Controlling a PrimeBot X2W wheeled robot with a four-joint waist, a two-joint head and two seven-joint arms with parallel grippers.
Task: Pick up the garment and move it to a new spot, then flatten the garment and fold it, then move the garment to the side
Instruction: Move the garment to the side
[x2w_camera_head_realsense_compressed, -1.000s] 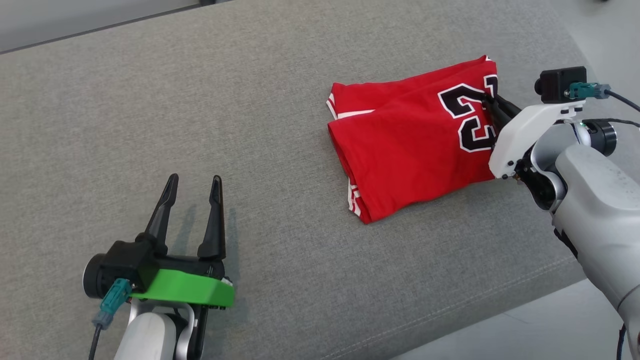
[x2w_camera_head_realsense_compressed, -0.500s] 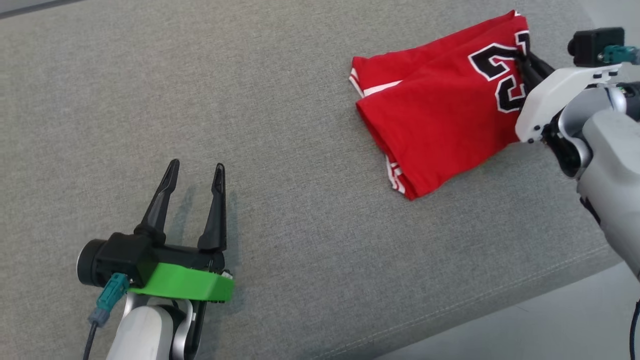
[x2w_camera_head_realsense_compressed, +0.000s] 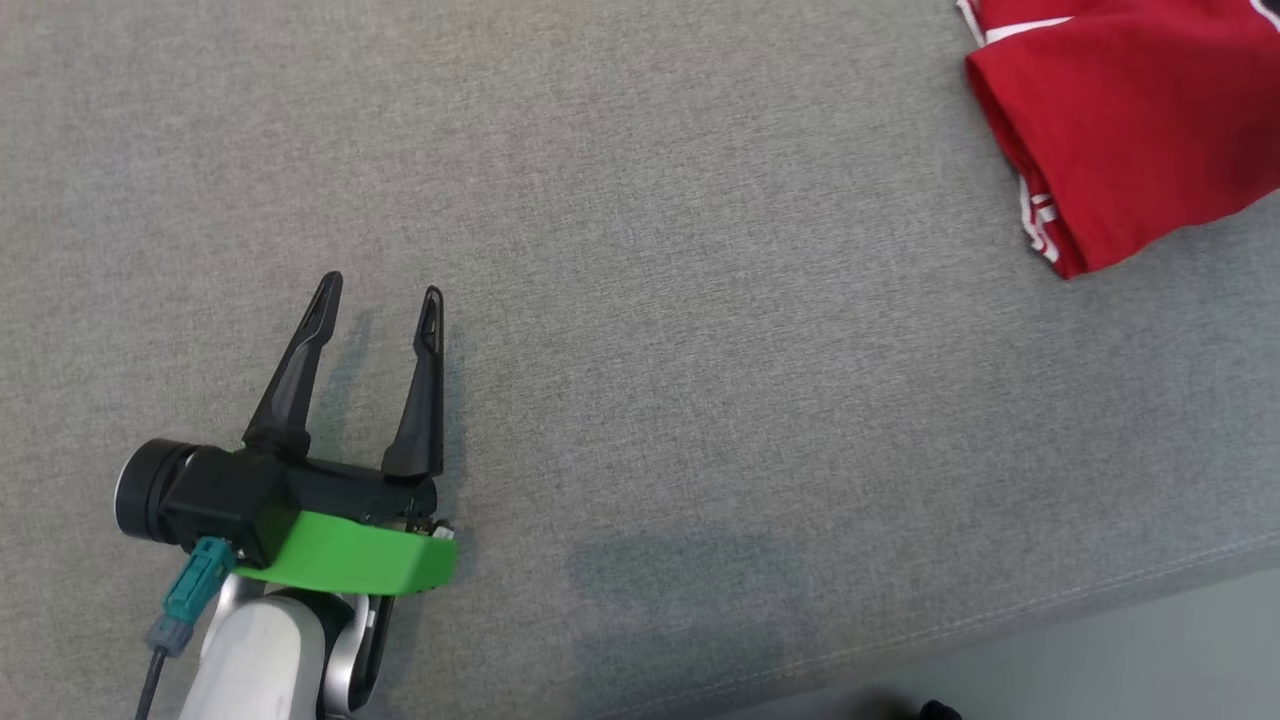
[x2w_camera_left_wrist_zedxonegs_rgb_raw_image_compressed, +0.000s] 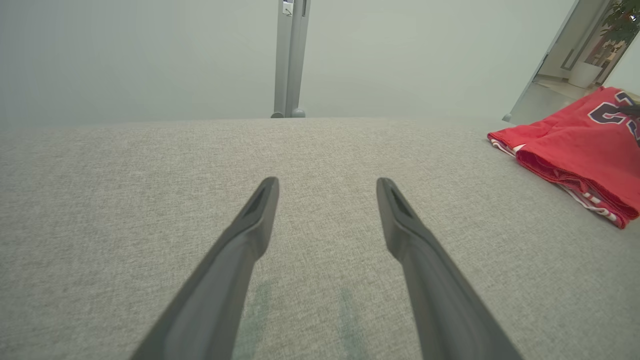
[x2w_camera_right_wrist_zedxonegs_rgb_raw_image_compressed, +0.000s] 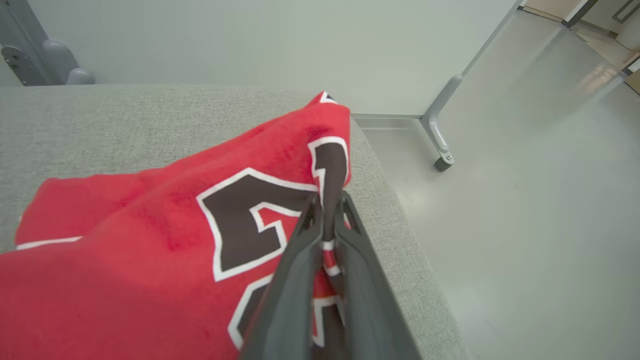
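The garment (x2w_camera_head_realsense_compressed: 1130, 120) is a folded red jersey with black and white numerals, lying at the upper right corner of the head view on the grey cushion (x2w_camera_head_realsense_compressed: 640, 300). From the left wrist it lies far right as the garment (x2w_camera_left_wrist_zedxonegs_rgb_raw_image_compressed: 575, 150). My right gripper (x2w_camera_right_wrist_zedxonegs_rgb_raw_image_compressed: 327, 200) is shut on the garment (x2w_camera_right_wrist_zedxonegs_rgb_raw_image_compressed: 150, 240), pinching its right edge by the numeral, close to the cushion's right end. My left gripper (x2w_camera_head_realsense_compressed: 380, 300) stands open and empty low over the cushion at the lower left, its two fingers (x2w_camera_left_wrist_zedxonegs_rgb_raw_image_compressed: 260, 210) spread over bare fabric.
The cushion's front edge (x2w_camera_head_realsense_compressed: 1000, 620) runs along the lower right, with pale floor (x2w_camera_head_realsense_compressed: 1150, 660) beyond it. Past the cushion's right end, the right wrist view shows floor (x2w_camera_right_wrist_zedxonegs_rgb_raw_image_compressed: 525, 200) and a grey metal leg (x2w_camera_right_wrist_zedxonegs_rgb_raw_image_compressed: 440, 140). A grey post (x2w_camera_left_wrist_zedxonegs_rgb_raw_image_compressed: 290, 60) stands behind the cushion.
The right arm has moved and dragged the garment toward the upper right of the picture. The left gripper stays open; the right grip holds.
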